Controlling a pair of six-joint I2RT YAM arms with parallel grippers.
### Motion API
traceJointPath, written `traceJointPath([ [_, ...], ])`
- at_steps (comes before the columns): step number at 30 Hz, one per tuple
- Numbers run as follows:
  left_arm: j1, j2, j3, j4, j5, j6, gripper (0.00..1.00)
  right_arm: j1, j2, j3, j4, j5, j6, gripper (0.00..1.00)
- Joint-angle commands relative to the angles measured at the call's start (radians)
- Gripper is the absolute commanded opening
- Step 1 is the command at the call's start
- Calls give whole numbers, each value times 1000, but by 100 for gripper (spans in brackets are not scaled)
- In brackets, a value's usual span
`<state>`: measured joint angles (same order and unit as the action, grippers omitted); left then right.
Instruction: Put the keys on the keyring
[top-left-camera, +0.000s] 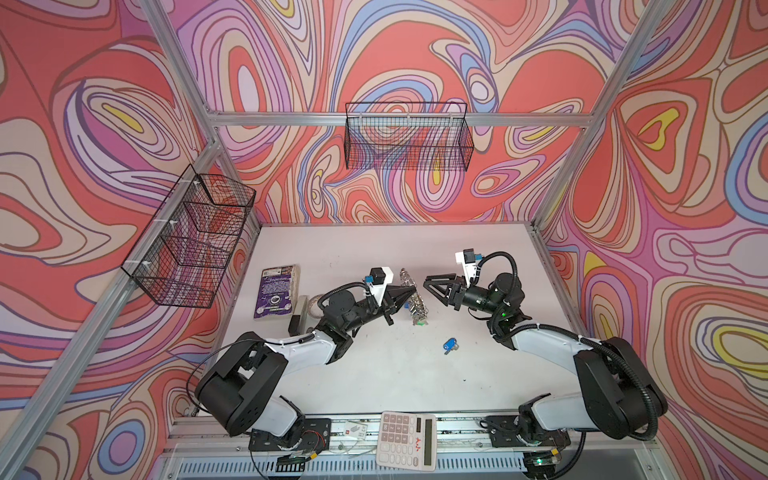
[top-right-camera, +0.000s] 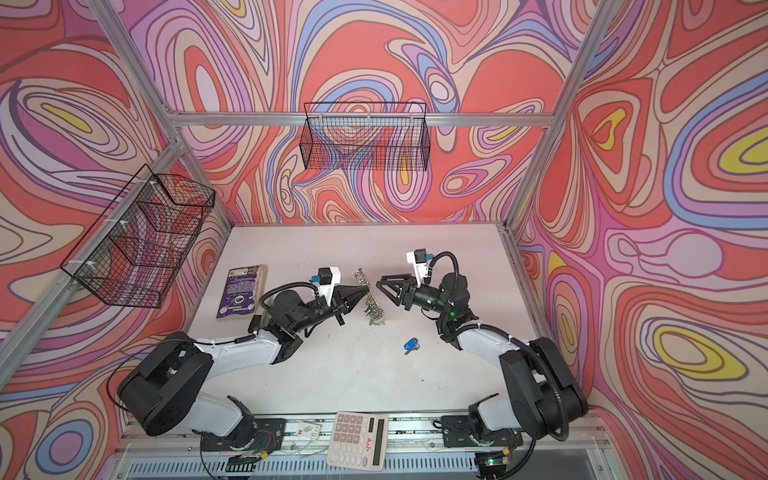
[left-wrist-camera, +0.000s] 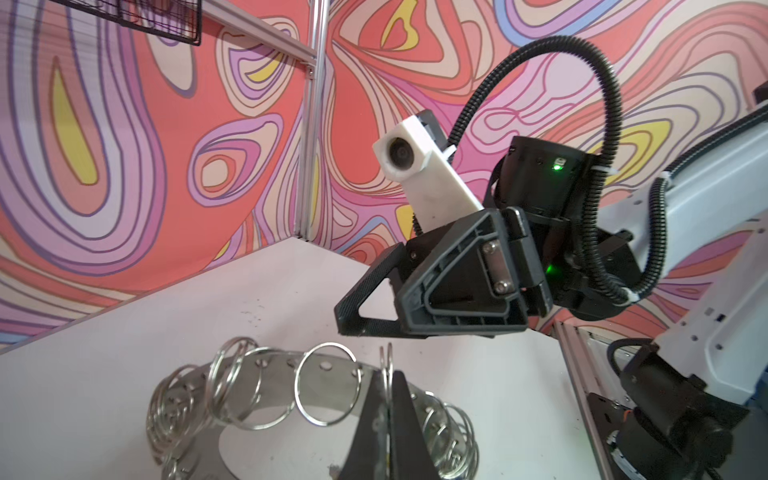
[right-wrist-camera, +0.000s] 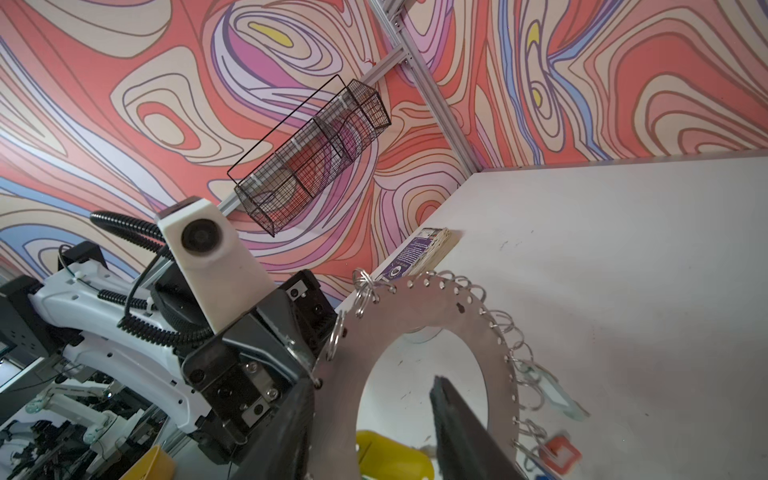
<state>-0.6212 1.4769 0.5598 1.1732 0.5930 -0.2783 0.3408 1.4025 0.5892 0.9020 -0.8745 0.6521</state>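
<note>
One blue-tagged key (top-left-camera: 449, 344) lies loose on the desk (top-left-camera: 374, 374) while my left claw (top-left-camera: 405, 291) pinches tight on the keyring (top-left-camera: 415, 303), holding it upright in the air above mid-desk, and my right claw (top-left-camera: 430, 286) hangs just beside it, jaws parted, gripping nothing.

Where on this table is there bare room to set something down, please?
Bare: the far strip of table along the back wall, and the near stretch between the blue-tagged key and the calculator. Crowded: the middle, where the left gripper holds the keyring facing the open right gripper, and the left side by the book.
</note>
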Motion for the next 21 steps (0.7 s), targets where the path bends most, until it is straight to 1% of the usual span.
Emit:
traceJointPath([
  [1, 13, 7, 46, 132, 97, -36, 0, -2, -26, 31, -7, -76, -17, 44],
  [3, 15, 17, 59, 134, 125, -44, 0, 0, -37, 31, -7, -89, -20, 42],
  [5, 17, 26, 68, 133, 133, -48, 0, 1, -43, 31, -3, -100, -14, 35],
  [8, 20, 32, 77, 134, 144, -53, 0, 3, -55, 19, 12, -114, 1, 30],
  [16, 20, 54, 95, 134, 170, -71, 0, 23, -68, 11, 38, -130, 21, 23],
  [21, 20, 62, 104, 135, 181, -78, 0, 38, -63, 24, 5, -135, -3, 19],
])
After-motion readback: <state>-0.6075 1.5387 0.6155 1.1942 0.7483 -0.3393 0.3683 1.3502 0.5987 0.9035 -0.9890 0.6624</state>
